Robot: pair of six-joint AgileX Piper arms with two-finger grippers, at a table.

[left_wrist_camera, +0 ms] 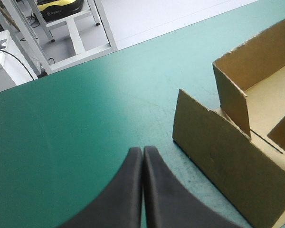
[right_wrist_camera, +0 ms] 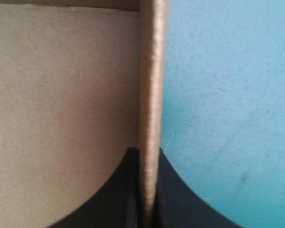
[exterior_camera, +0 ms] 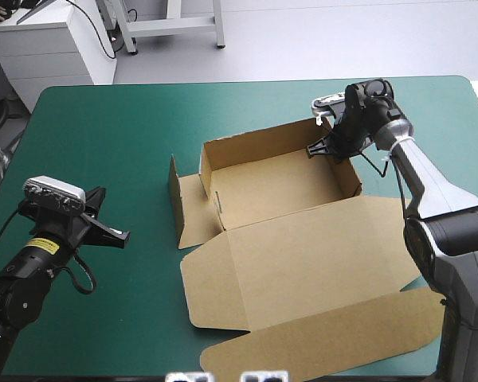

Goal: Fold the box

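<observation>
The brown box (exterior_camera: 295,239) sits mid-surface (exterior_camera: 111,135), tray walls up, lid lying flat toward the near edge; the right claw (exterior_camera: 325,146) is clamped on the tray's right wall at its far corner. Meanwhile the left claw (exterior_camera: 118,235) is pinched closed on nothing, over by the left edge, apart from the box.

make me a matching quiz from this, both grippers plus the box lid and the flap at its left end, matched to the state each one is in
Column one
1. left gripper
2. right gripper
3. lid
4. left end flap

Column two
a. lies flat, toward the table's near edge
b. shut on a wall of the box
c. shut and empty, over the bare teal-green cover
d. stands upright

Pairs: 1-c, 2-b, 3-a, 4-d
</observation>
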